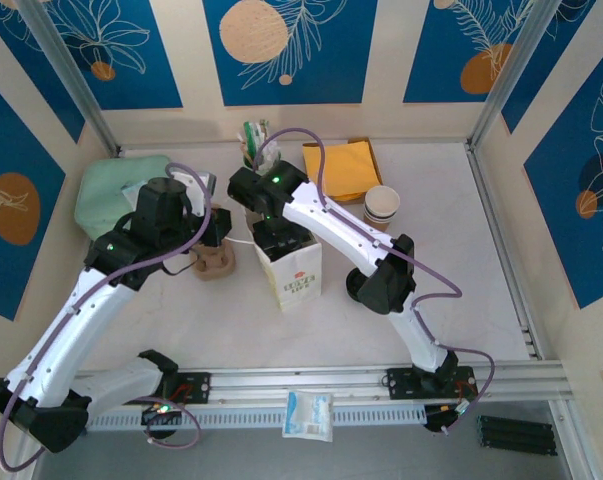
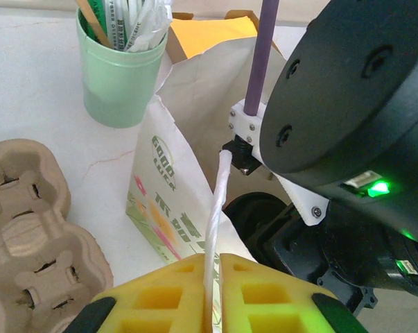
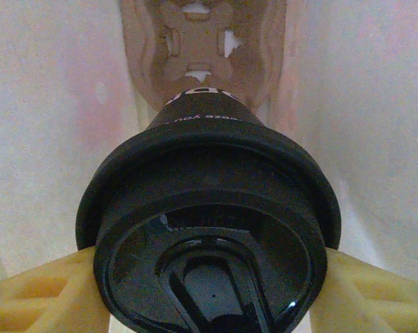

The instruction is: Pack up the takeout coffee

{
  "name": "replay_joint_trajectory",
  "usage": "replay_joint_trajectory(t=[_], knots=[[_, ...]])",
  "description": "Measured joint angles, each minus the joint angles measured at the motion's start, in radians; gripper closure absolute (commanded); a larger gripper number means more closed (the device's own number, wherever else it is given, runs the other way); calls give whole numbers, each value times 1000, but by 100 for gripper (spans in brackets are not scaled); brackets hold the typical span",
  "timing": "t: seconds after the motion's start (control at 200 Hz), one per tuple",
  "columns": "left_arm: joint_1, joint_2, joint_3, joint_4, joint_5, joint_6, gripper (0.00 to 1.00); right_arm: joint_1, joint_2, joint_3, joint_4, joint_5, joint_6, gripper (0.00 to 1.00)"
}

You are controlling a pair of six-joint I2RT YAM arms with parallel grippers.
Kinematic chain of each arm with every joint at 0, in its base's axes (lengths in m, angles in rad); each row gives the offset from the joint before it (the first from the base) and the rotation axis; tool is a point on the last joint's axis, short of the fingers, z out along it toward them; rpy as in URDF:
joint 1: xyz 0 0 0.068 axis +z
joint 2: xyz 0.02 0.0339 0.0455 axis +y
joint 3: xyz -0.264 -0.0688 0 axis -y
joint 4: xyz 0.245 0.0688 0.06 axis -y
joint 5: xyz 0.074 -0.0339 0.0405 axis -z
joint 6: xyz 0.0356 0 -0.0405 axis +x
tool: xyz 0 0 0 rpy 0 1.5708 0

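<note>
At the left of the tabletop [image 1: 461,290], I am pinching the paper bag [image 2: 168,198] by its white cord handle [image 2: 220,201], the left claw [image 2: 212,281] closed tight on it. Further right, inside the bag, my right claw [image 3: 209,291] is gripping the lidded takeout coffee [image 3: 209,173] above the pulp carrier [image 3: 195,41].

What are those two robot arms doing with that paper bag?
They are packing a coffee. The left gripper pinches the white cord handle of the paper bag, holding it up. The right gripper grips a coffee cup with a black lid and has it down inside the bag, above a brown cup carrier at the bottom. The cup is not let go yet.
</note>
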Motion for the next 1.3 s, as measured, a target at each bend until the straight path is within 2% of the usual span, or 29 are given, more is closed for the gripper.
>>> replay_joint_trajectory(t=[1.296], knots=[[0, -10, 0, -5, -1, 0, 88, -6, -34, -135, 19, -27, -3, 40]])
